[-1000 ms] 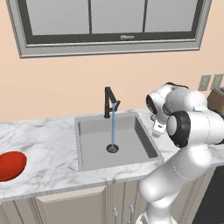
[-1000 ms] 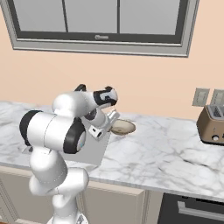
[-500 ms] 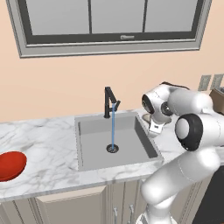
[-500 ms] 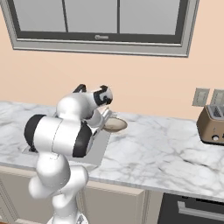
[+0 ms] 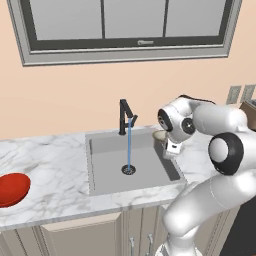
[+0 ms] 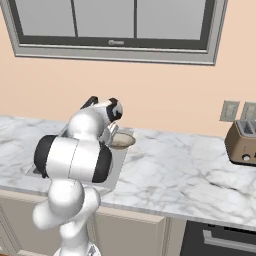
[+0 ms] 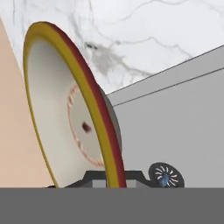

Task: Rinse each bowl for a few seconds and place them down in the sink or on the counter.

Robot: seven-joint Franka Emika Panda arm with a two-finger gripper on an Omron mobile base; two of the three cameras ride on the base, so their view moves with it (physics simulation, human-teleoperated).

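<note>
Over the sink's (image 5: 100, 177) right edge, the claw (image 7: 111, 177) seems clamped on the beige bowl's (image 7: 72, 113) rim; a thin grip could slip under running water (image 5: 129, 145).

Sink basin (image 5: 107, 165): open floor around the drain (image 5: 128, 170); a thin water stream (image 5: 129, 145) falls at centre.
Faucet (image 5: 124, 116): stands at the back rim, blocking the rear middle.
Right rim: taken up by the gripper (image 5: 170, 151) clamping the beige bowl (image 6: 122, 140).
Left counter (image 5: 50, 170): bare marble up to the red bowl (image 5: 12, 189).
Right counter: open as far as the toaster (image 6: 242, 142).
</note>
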